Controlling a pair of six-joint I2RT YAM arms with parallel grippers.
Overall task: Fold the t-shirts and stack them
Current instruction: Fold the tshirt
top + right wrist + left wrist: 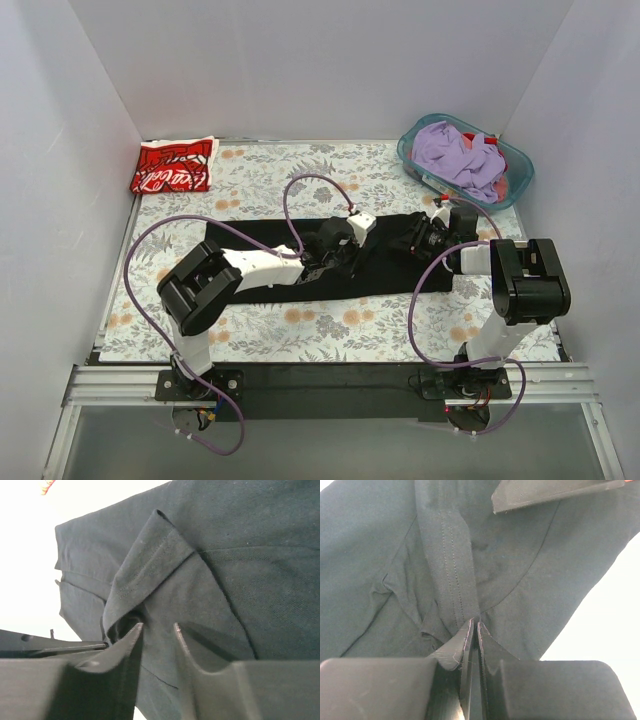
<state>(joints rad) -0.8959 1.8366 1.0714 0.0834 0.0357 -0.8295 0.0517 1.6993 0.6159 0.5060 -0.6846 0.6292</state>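
The black t-shirt [270, 270] lies spread across the middle of the flowered table cover. My left gripper [335, 248] is low on the shirt's middle. In the left wrist view the left gripper [474, 625] is shut on a stitched hem band of the black shirt [530, 570]. My right gripper [425, 236] is down on the shirt's right part. In the right wrist view the right gripper [156, 627] has its jaws a little apart over the black cloth [240, 580], next to a raised folded hem [145, 570]. The red t-shirt [172, 166] with white print lies folded at the far left corner.
A teal basket [512, 160] holding purple cloth stands at the far right corner. White walls close in the table on three sides. Purple cables loop over both arms. The table cover's front edge [300, 355] lies just ahead of the arm bases.
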